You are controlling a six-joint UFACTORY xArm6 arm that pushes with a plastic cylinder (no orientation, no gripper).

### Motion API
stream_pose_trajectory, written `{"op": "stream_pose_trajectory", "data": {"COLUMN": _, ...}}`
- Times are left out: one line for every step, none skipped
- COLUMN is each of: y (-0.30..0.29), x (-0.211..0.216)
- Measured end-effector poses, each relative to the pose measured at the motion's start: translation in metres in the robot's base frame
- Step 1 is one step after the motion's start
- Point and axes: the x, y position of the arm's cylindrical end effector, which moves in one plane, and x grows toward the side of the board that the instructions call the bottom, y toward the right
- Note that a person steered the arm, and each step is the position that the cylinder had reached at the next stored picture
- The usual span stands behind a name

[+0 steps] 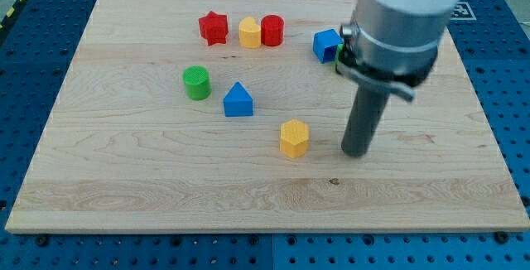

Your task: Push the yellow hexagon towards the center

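Heads up before you move: no jaws on this rig, so nothing opens, closes or holds; all you've got is my tip (358, 151), the rod's lower end resting on the wooden board (124, 195). Starting nearest the view's bottom: the yellow hexagon (294, 138) sits a little below and right of the board's middle, and my tip is near it on the view's right, at about the same depth, with a clear gap between them, not touching. My read on risk: from this side a straight push sends the hexagon toward the view's left, roughly across the middle but not up into it; hit it off-centre and it'll likely spin or slip off the rod, since a flat-sided block on a round rod won't track straight. To drive it toward the centre you'd probably want contact from the lower right, and swinging round there could clip it early. Farther up, the blue house-shaped block (238, 100) and green cylinder (197, 82) lie up-left of the hexagon; overshoot and you'd shove into the blue one. Near the view's top, the red star (214, 27), yellow rounded block (249, 32) and red cylinder (272, 31) sit in a row, well clear. The blue block (325, 45) beside the arm housing is partly hidden, with something green at its right I can't identify.
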Motion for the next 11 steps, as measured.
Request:
{"op": "stream_pose_trajectory", "data": {"y": -0.047, "x": 0.020}}
{"op": "stream_pose_trajectory", "data": {"y": -0.095, "x": 0.020}}
{"op": "stream_pose_trajectory", "data": {"y": -0.096, "x": 0.020}}
{"op": "stream_pose_trajectory", "data": {"y": -0.097, "x": 0.009}}
{"op": "stream_pose_trajectory", "data": {"y": -0.097, "x": 0.006}}
{"op": "stream_pose_trajectory", "data": {"y": -0.095, "x": 0.001}}
{"op": "stream_pose_trajectory", "data": {"y": -0.085, "x": -0.005}}
{"op": "stream_pose_trajectory", "data": {"y": -0.066, "x": -0.007}}
{"op": "stream_pose_trajectory", "data": {"y": -0.049, "x": -0.012}}
{"op": "stream_pose_trajectory", "data": {"y": -0.053, "x": -0.028}}
{"op": "stream_pose_trajectory", "data": {"y": -0.060, "x": -0.045}}
